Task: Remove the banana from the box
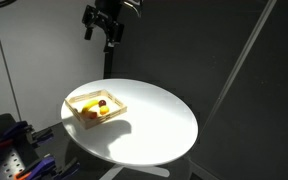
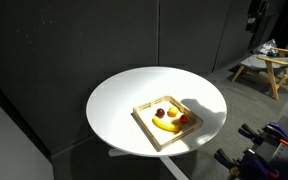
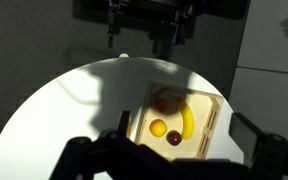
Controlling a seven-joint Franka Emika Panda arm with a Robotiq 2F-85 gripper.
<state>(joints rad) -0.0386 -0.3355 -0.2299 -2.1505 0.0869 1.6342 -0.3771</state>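
The banana (image 3: pixel 187 122) is small, yellow and curved, and lies in the shallow light-wood box (image 3: pixel 213 120) on the round white table (image 3: pixel 74 110). It shows in both exterior views (image 1: pixel 90 105) (image 2: pixel 166 125), inside the box (image 1: pixel 70 102) (image 2: pixel 144 122). My gripper (image 1: pixel 106 27) hangs high above the table, behind the box and well clear of it. In the wrist view its dark fingers (image 3: pixel 179 150) stand wide apart with nothing between them, and the box lies far below.
A red round fruit (image 3: pixel 164 100), an orange one (image 3: pixel 159 128) and a dark one (image 3: pixel 174 137) share the box. Dark wall panels surround the table. A wooden armchair (image 2: pixel 266 63) stands at the back. Blue and red equipment (image 1: pixel 14 140) sits beside the table.
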